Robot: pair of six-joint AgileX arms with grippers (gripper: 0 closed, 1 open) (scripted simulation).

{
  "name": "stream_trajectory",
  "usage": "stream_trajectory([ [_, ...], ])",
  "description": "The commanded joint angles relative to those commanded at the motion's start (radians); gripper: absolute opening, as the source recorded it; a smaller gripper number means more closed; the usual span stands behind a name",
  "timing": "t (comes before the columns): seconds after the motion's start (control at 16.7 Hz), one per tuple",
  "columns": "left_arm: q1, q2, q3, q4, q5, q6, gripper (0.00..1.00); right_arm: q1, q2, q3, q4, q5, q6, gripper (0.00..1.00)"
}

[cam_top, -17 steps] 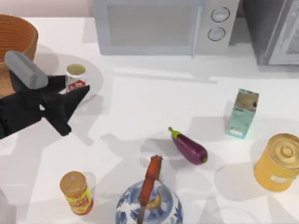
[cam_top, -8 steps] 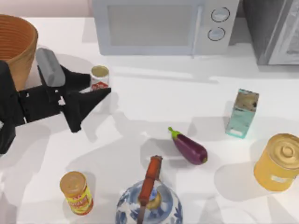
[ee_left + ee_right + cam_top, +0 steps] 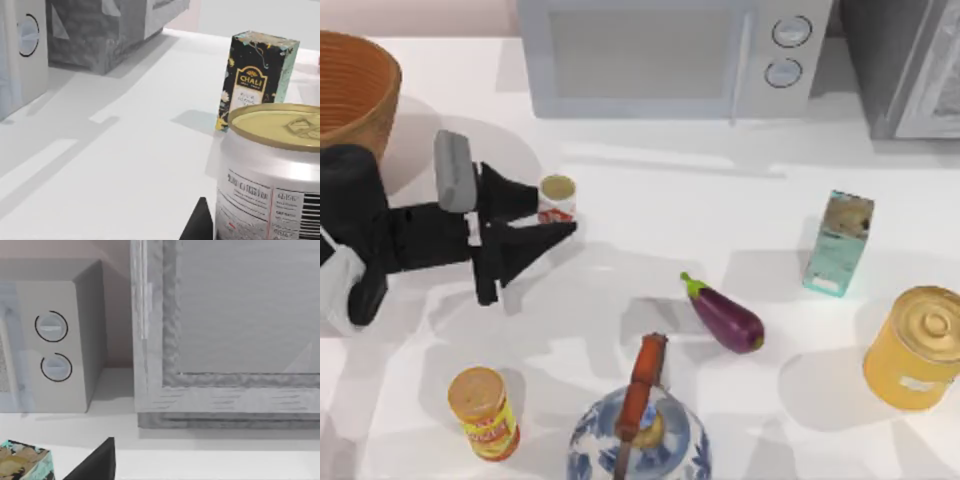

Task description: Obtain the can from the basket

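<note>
White tabletop [image 3: 650, 220] fills the top view, with a pale grey microwave oven [image 3: 670, 55] along its far edge and a large round orange-brown wicker basket [image 3: 355, 85] at the far left corner. Right of the basket, the black left claw [image 3: 555, 213] reaches rightward, its two fingers [image 3: 515, 193] clamped on the small white-and-red labelled can with a pale beige top [image 3: 558, 197], which sits upright between the tips, outside the basket. From the left wrist, the can looms close beside a black fingertip [image 3: 199, 225], and a tall dark tea box [image 3: 256, 80] stands farther off on the tabletop. From the right wrist, one dark finger [image 3: 95, 462] of the right claw shows before the microwave's dials; whether that claw is apart or together I cannot tell.
</note>
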Motion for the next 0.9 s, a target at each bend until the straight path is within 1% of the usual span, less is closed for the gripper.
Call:
stream_trajectory([
  [0.36,-0.009,0.197,0.118,0.122,0.163,0.01,0.0,0.0,0.0,0.0,0.0,0.0,0.0,1.0],
  [0.48,-0.013,0.237,0.152,0.149,0.206,0.012,0.0,0.0,0.0,0.0,0.0,0.0,0.0,1.0],
  [0.6,-0.015,0.251,0.173,0.16,0.23,0.012,0.0,0.0,0.0,0.0,0.0,0.0,0.0,1.0],
  [0.9,-0.015,0.253,0.176,0.161,0.233,0.012,0.0,0.0,0.0,0.0,0.0,0.0,0.0,1.0],
])
